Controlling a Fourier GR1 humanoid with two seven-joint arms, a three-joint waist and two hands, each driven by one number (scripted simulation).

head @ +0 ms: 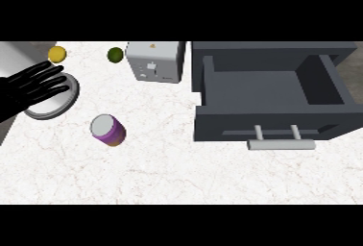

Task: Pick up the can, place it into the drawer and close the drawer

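Observation:
A purple can (108, 130) with a silver lid stands on the white marble counter, left of centre. To its right the dark grey drawer (212, 84) is pulled open, its inside bare, with a silver handle (281, 143) on its front. My left hand (32, 88) shows at the left edge, fingers straight and spread, above and left of the can and apart from it. The right hand is not in view.
A round grey plate (60, 103) lies partly under the left hand. A yellow lemon (56, 53) and a green lime (115, 55) sit at the back left. A silver toaster (154, 61) stands beside the drawer unit.

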